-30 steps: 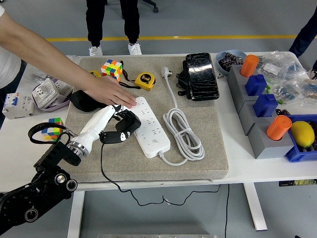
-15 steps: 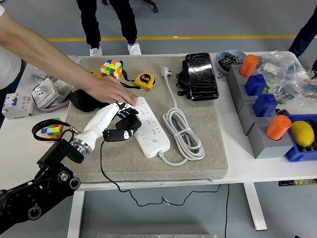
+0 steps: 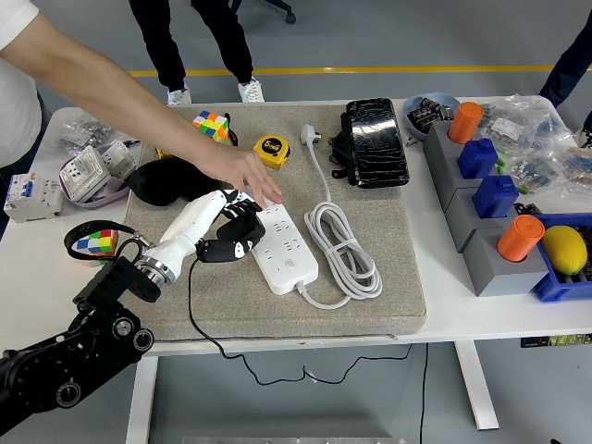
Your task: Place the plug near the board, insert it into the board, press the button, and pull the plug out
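Now we see left hand [image 3: 227, 231] gripping black plug [image 3: 225, 250] beside white power strip [image 3: 282, 240]; person's hand [image 3: 248, 176] presses strip's far end on worktop [image 3: 444, 305].

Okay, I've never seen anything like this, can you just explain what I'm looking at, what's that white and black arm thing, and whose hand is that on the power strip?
This is one picture, taken from a camera high on a humanoid robot, looking down over its table. The arm entering from the lower left is the robot's; its left hand has five fingers and grips a black plug at the edge of the white power strip. The bare arm from the upper left belongs to a person, whose hand rests on the strip's far end. The strip lies on a grey mat, its white cord coiled beside it. Nearby are a yellow tape measure, a puzzle cube and a black pouch. The robot's other arm is out of view.
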